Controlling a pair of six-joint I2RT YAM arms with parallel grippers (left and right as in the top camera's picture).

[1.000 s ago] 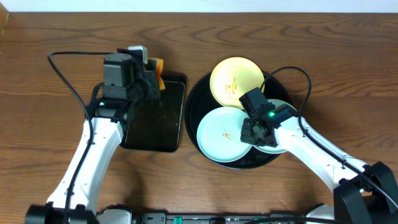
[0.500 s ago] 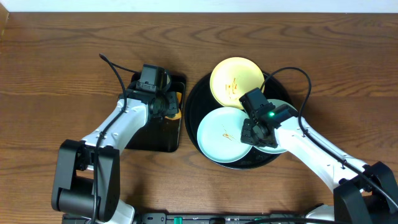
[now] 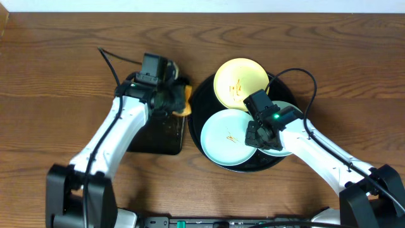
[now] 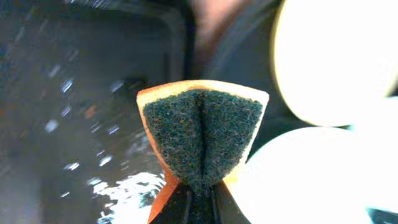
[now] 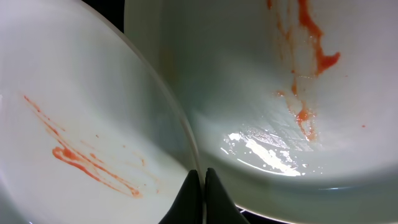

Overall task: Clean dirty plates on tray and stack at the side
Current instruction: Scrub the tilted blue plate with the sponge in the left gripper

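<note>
The round black tray (image 3: 195,109) holds three dirty plates. A pale yellow plate (image 3: 240,81) with orange smears leans on its far rim. A pale blue plate (image 3: 224,136) with a smear lies at the front left, and a second pale blue plate (image 3: 283,147) sits mostly under my right arm. My right gripper (image 3: 254,137) is shut on the front-left plate's rim (image 5: 186,143), where it overlaps the second smeared plate (image 5: 298,93). My left gripper (image 3: 177,98) is shut on a folded orange and green sponge (image 4: 202,134), just left of the round tray's rim.
A smaller rectangular black tray (image 3: 152,126), wet with droplets (image 4: 74,99), lies left of the round tray under my left arm. Cables run from both arms across the table. Dark-brown wood tabletop (image 3: 57,133) surrounds both trays.
My left arm has swung right from the back of the rectangular tray toward the round tray, carrying the sponge. My right arm and the plates have not moved.
</note>
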